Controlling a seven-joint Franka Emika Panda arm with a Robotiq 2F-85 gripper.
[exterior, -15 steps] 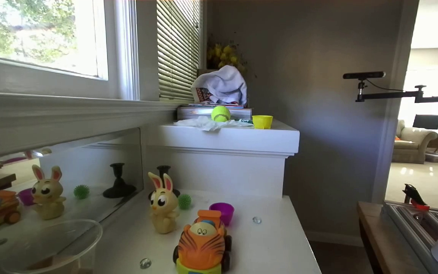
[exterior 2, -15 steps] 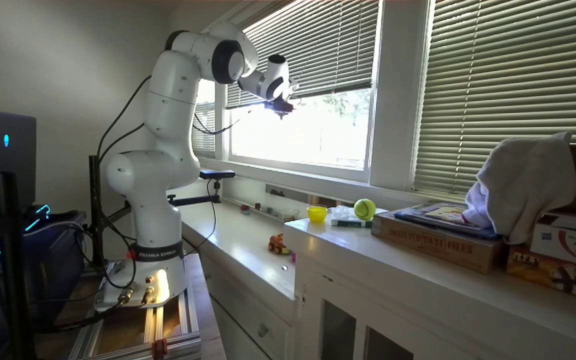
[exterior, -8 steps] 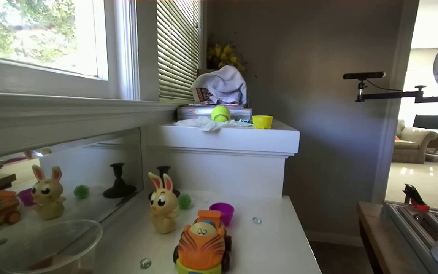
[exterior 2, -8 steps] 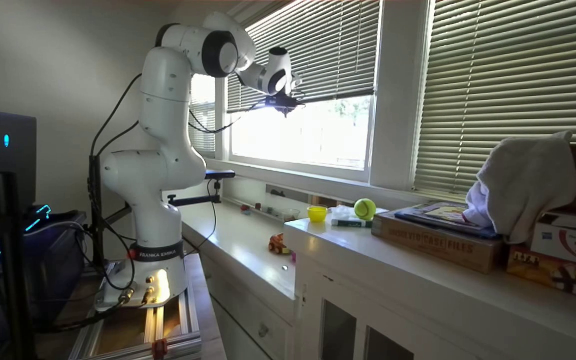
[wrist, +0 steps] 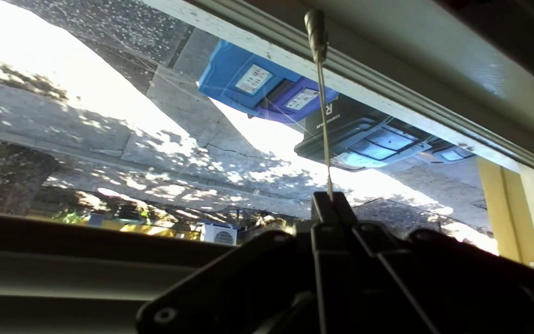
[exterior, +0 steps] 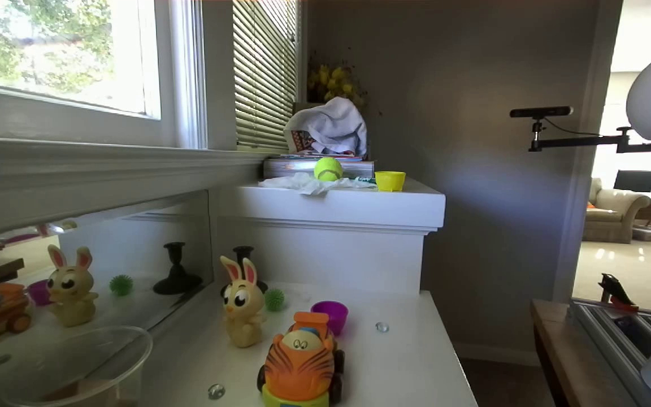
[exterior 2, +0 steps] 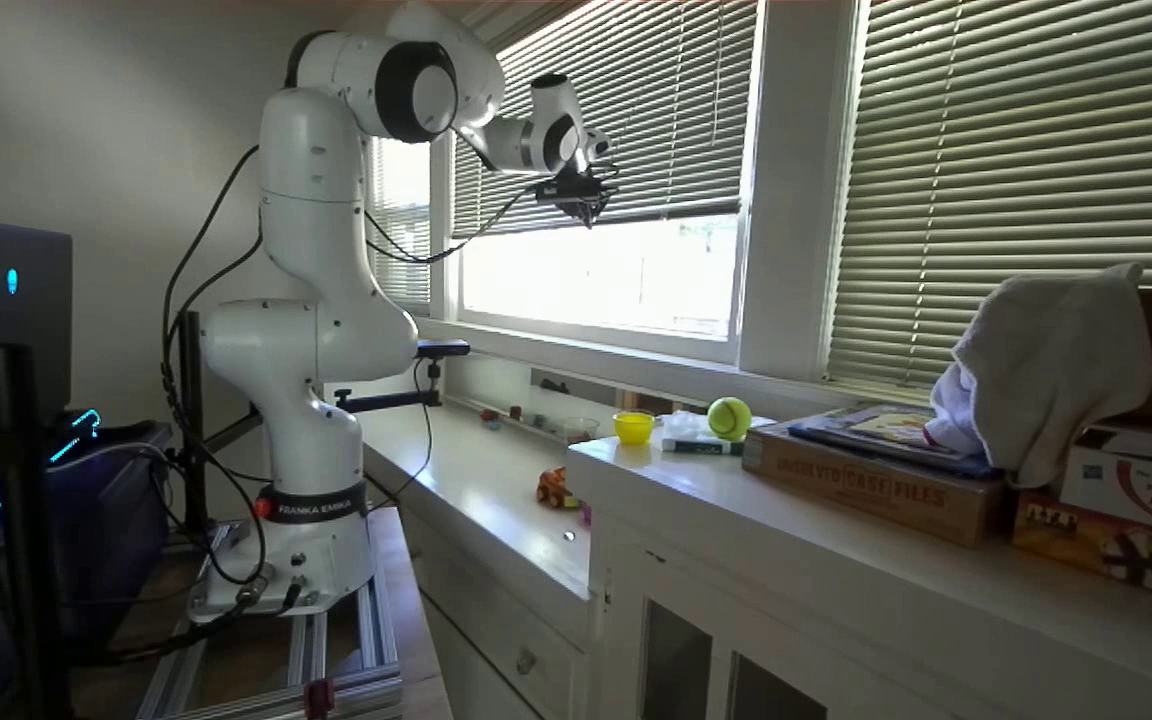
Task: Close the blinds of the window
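The blinds have pale grey thin slats and cover the upper part of the middle window, with their lower edge slightly slanted. Bare bright glass shows below them. A few dark slats show in the wrist view at the lower left. My gripper is in front of the blinds near their lower edge. In the wrist view the gripper is shut on a thin pale cord. The cord runs taut from the fingertips to a small tassel by the window frame.
Lowered blinds cover the window at the right. The sill runs below the glass. On the ledges are a tennis ball, yellow cup, boxes with a white cloth, a toy car and a rabbit toy.
The blinds' lower edge on the middle window has come down, covering more glass. The arm's upper links have leaned back and risen; the gripper has shifted slightly to the right.
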